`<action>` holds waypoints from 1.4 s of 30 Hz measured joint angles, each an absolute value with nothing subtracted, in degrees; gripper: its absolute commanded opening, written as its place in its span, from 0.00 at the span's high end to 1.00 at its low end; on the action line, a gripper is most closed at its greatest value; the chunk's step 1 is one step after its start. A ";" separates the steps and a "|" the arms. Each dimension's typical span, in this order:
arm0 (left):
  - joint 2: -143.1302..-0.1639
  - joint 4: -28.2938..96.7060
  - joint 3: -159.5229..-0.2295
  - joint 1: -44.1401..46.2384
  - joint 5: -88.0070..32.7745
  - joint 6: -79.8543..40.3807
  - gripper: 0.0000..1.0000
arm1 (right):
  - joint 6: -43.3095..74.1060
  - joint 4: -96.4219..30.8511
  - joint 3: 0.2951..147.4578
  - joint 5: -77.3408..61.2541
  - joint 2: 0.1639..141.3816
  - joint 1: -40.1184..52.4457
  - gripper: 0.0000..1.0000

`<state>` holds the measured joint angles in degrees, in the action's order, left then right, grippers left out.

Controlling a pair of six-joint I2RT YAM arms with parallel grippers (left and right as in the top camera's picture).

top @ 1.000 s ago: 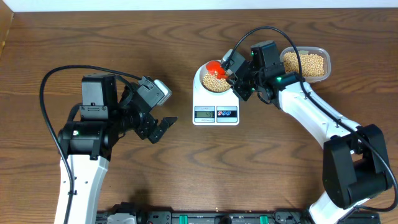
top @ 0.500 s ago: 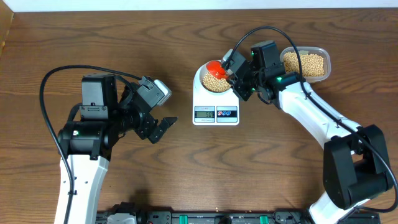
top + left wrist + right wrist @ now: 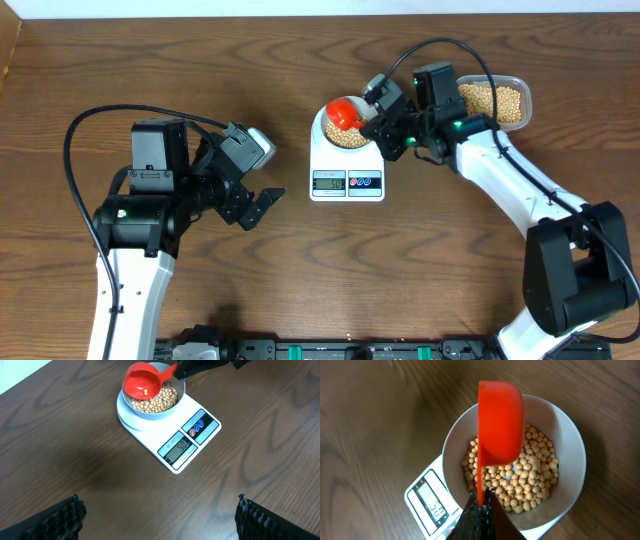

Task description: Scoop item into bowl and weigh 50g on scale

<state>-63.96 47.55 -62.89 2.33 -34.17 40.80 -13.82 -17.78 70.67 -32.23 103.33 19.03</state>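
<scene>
The white scale (image 3: 347, 180) stands at the table's middle with the pale bowl (image 3: 325, 135) on it, part full of tan beans (image 3: 349, 137). My right gripper (image 3: 380, 117) is shut on the handle of a red scoop (image 3: 343, 112), held above the bowl's left rim; a few beans lie in the scoop in the left wrist view (image 3: 142, 382). The right wrist view shows the scoop (image 3: 500, 420) tipped on its side over the beans (image 3: 530, 485) and the scale's display (image 3: 431, 500). My left gripper (image 3: 262, 208) is open and empty, left of the scale.
A clear plastic tub (image 3: 497, 100) of beans stands at the back right, behind my right arm. The scale's display and three round buttons (image 3: 197, 426) face the table's front. A cable loops over each arm.
My right gripper has lifted and drawn back slightly to the right, turning the red scoop over the bowl. The left arm has not moved.
</scene>
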 measured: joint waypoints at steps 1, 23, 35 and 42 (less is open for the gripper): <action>-63.96 47.53 -62.89 2.33 -34.17 40.80 0.02 | -13.72 -17.78 70.67 -32.58 103.33 18.83 0.99; -63.96 47.53 -62.89 2.33 -34.17 40.80 0.02 | -12.93 -17.78 70.67 -37.82 103.00 16.03 0.99; -63.96 47.53 -62.89 2.33 -34.17 40.80 0.02 | -19.25 -19.29 70.67 -32.84 103.00 15.99 0.99; -63.96 47.53 -62.89 2.33 -34.17 40.82 0.02 | -23.11 -19.46 70.67 -27.29 103.00 17.61 0.99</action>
<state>-63.96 47.53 -62.89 2.33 -34.17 40.82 -23.11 -19.46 70.67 -27.29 103.00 17.61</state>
